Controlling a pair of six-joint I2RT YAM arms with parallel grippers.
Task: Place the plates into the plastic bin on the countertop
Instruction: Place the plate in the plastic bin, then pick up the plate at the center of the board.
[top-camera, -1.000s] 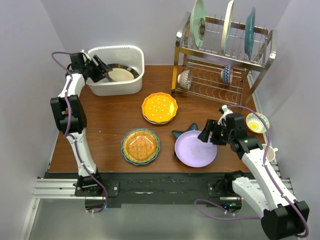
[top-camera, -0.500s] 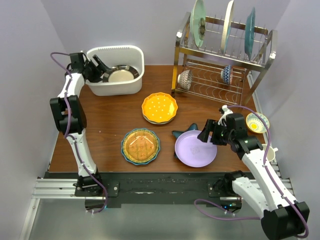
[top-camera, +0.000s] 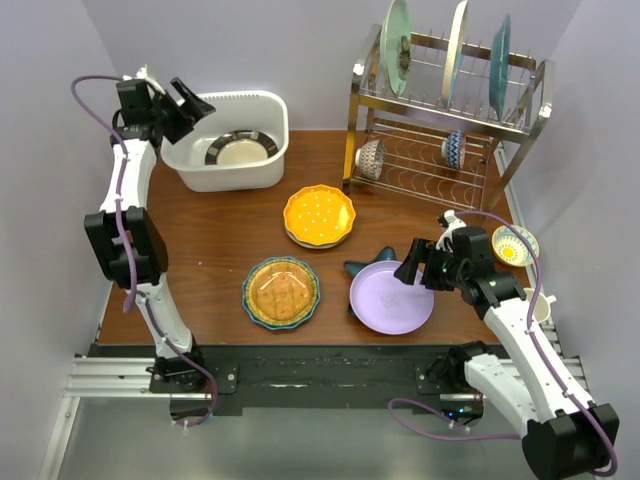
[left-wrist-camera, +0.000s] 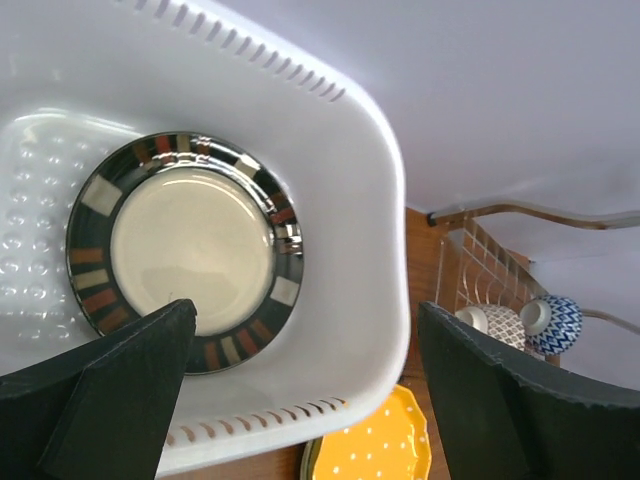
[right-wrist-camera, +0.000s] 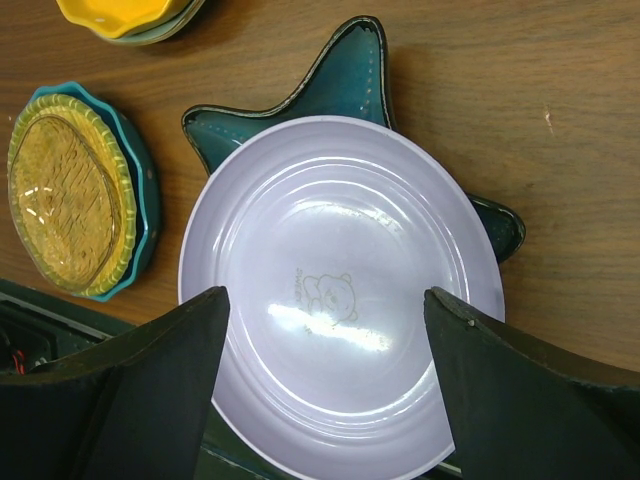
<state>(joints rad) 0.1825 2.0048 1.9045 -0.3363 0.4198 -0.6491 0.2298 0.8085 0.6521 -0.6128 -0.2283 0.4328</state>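
Note:
The black-rimmed cream plate (top-camera: 240, 148) (left-wrist-camera: 185, 252) lies flat inside the white plastic bin (top-camera: 262, 110) (left-wrist-camera: 350, 200) at the back left. My left gripper (top-camera: 185, 105) (left-wrist-camera: 305, 385) is open and empty, raised above the bin's left rim. The orange dotted plate (top-camera: 319, 215) (left-wrist-camera: 385, 445), the amber plate with blue-green rim (top-camera: 281, 292) (right-wrist-camera: 75, 195), and the lavender plate (top-camera: 391, 297) (right-wrist-camera: 340, 290) on the blue star plate (top-camera: 362, 265) (right-wrist-camera: 335, 75) lie on the countertop (top-camera: 220, 235). My right gripper (top-camera: 418, 266) (right-wrist-camera: 325, 375) is open above the lavender plate.
A steel wire dish rack (top-camera: 450, 120) at the back right holds upright plates and small patterned bowls (top-camera: 370, 157). A patterned bowl (top-camera: 514, 245) and a white mug (top-camera: 541, 308) stand at the right edge. Walls close in left, right and back.
My left gripper has let go of the black-rimmed plate, which now lies flat in the bin, and has risen back to the left. The right arm has not moved.

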